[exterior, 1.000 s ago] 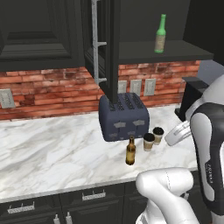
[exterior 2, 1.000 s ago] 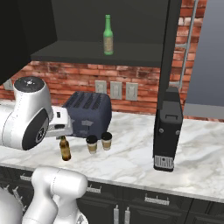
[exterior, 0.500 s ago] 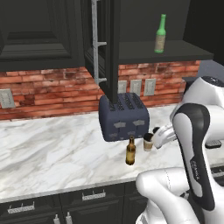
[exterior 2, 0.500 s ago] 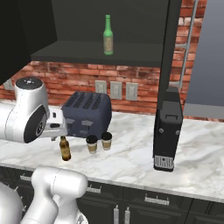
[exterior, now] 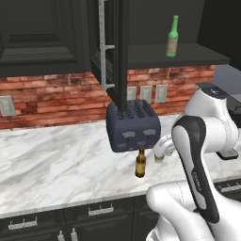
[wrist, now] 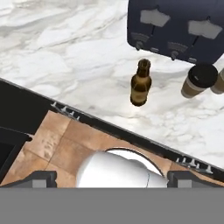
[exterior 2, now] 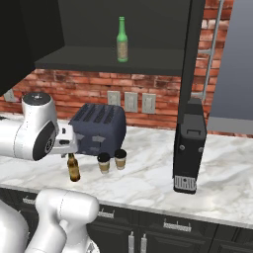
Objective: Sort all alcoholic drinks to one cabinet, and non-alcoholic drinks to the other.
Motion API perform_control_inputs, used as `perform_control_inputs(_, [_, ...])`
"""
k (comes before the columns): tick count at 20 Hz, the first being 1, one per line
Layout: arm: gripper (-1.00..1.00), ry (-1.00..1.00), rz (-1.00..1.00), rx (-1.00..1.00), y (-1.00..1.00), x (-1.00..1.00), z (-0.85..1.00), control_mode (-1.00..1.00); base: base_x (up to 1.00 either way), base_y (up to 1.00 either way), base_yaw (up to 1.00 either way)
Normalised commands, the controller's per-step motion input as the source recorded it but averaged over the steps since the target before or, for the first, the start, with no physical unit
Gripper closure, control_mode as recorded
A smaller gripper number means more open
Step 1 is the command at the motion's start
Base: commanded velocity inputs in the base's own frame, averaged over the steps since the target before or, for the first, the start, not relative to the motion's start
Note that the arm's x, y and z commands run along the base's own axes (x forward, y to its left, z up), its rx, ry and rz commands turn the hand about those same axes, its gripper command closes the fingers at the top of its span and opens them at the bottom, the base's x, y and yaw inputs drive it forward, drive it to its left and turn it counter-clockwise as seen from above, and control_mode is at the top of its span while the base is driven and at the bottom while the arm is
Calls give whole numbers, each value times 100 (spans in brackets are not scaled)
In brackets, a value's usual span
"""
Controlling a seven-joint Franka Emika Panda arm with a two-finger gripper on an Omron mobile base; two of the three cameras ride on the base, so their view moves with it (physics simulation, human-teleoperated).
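The green bottle [exterior: 172, 36] [exterior 2: 122, 40] stands upright on the shelf of the open upper cabinet [exterior: 188, 55]. On the marble counter, in front of the toaster, stands the amber bottle [exterior: 140, 163] [exterior 2: 73, 168] [wrist: 141, 89]. Right of it are two tan cups with dark lids [exterior 2: 104, 162] [exterior 2: 120, 159]; the hand view has one of them [wrist: 197, 81] in full and the other [wrist: 219, 83] at its right edge. My gripper [wrist: 113, 178] is open and holds nothing. It hangs above the counter's front edge, well short of the amber bottle.
A dark blue toaster [exterior: 133, 126] [exterior 2: 99, 128] sits against the brick wall. A tall black appliance [exterior 2: 189, 146] stands on the counter to the right. The upper cabinet at left [exterior: 42, 37] is shut; the open cabinet's door [exterior: 110, 47] juts out above the toaster.
My arm has swung left across the left base view, its forearm now in front of the cups. The bottles and cups have not moved. The gripper has stayed open.
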Motion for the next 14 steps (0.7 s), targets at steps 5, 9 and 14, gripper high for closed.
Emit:
perform_control_inputs(5, [-100, -2, -7, 0, 18, 24, -23, -100, 0, 0, 0])
perform_control_inputs(9, [-100, -4, -9, 0, 14, 19, -22, -100, 0, 0, 0])
perform_control_inputs(14, [-100, 0, -11, -1, 7, 17, -19, -100, 0, 0, 0])
